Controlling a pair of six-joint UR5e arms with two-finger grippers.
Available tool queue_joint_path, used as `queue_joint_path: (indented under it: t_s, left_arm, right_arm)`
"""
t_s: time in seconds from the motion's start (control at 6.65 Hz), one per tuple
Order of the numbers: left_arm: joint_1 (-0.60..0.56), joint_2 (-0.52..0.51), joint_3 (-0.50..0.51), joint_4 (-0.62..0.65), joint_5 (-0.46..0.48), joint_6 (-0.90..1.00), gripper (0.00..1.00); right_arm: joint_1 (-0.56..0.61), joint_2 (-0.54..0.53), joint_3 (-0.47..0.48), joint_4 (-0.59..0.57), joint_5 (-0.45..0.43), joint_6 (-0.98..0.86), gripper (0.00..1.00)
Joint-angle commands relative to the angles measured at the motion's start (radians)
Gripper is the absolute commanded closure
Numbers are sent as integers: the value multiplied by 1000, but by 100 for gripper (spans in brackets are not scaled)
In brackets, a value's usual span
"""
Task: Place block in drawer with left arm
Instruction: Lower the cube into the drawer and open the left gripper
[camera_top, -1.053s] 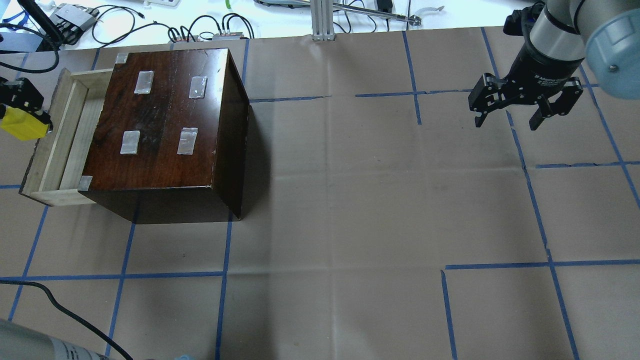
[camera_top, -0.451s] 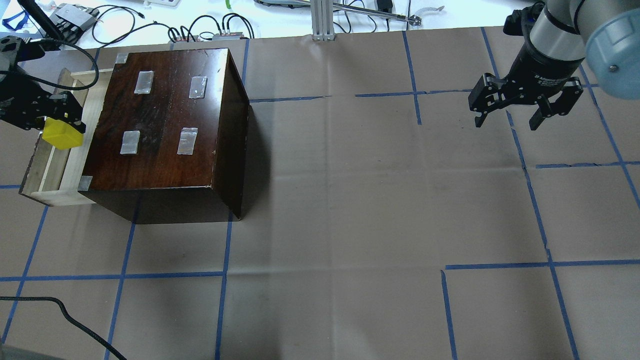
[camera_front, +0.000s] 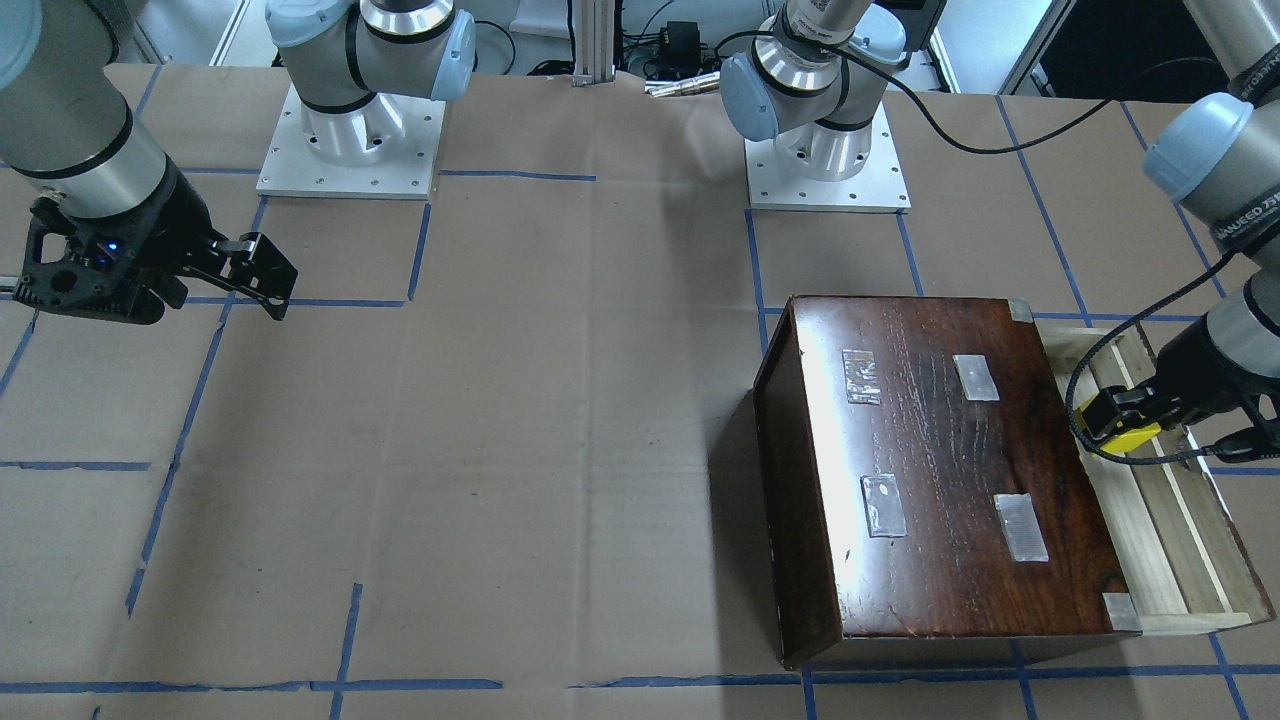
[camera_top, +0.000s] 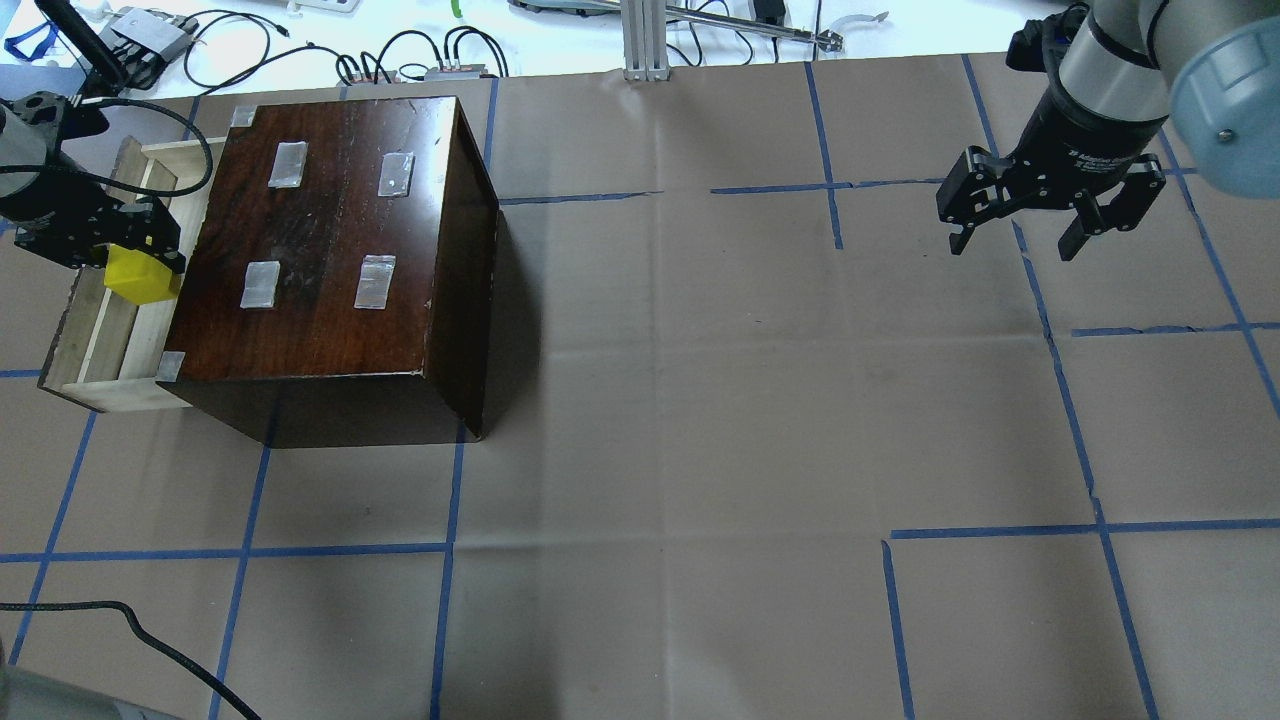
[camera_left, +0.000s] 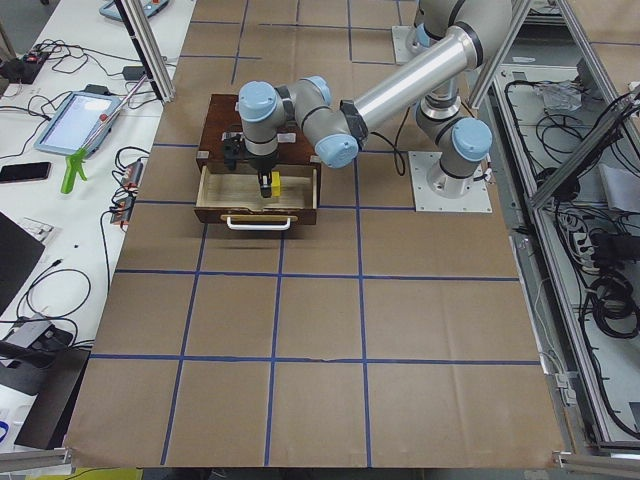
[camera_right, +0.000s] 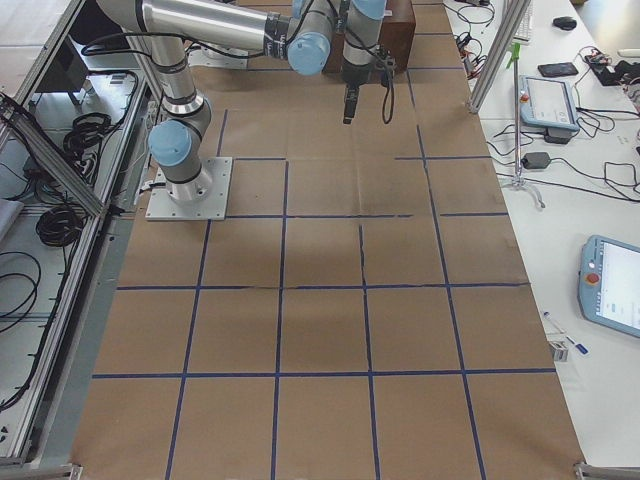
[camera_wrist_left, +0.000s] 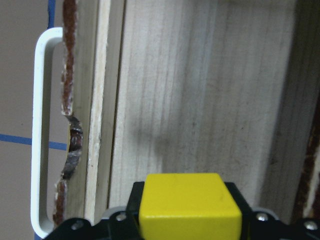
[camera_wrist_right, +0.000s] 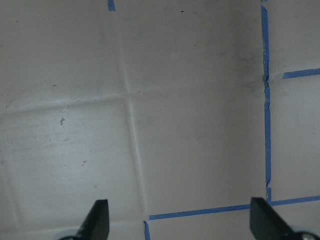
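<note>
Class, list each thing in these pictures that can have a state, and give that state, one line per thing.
drawer: pulled out of the dark-brown box, open.
yellow block: clamped in the gripper, over the drawer, not released.
left gripper: shut on the yellow block.
right gripper: open, empty, above the table paper.

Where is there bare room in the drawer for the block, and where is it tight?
In the drawer, the visible floor is bare, a strip between its front wall and the box. It is crowded only around the middle, where the left claw hangs holding the block above it.
</note>
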Motion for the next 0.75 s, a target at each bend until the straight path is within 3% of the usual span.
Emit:
queue_joint_path:
  t_s: [0.0,0.15,0.6]
  left_arm:
    - [1,-5,2,1,-1,3,14]
    - [1,0,9,1,-1,2,2]
    - [-1,53,34,-44,11,0,1]
  right_arm:
    - [0,-1,0,0,0,0,0]
    - [0,-1,0,0,0,-1,0]
    - [0,-1,0,0,0,0,0]
